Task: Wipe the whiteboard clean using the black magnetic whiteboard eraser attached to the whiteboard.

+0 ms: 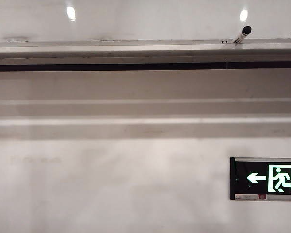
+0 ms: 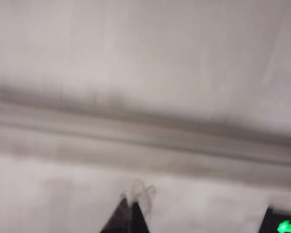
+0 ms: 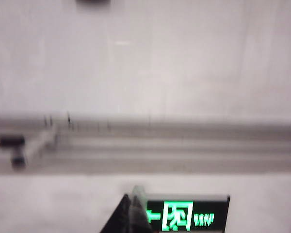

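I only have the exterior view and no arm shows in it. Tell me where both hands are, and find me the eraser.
Observer: The left wrist view shows the left hand closed and empty, facing the wall below the rail.
Operator: Now the right one.
Observer: The right hand is closed too, empty, in front of the exit sign.
Operator: And the eraser.
Observer: A dark shape sits on the whiteboard above the rail. The picture's edge cuts it off, so I cannot call it the eraser.
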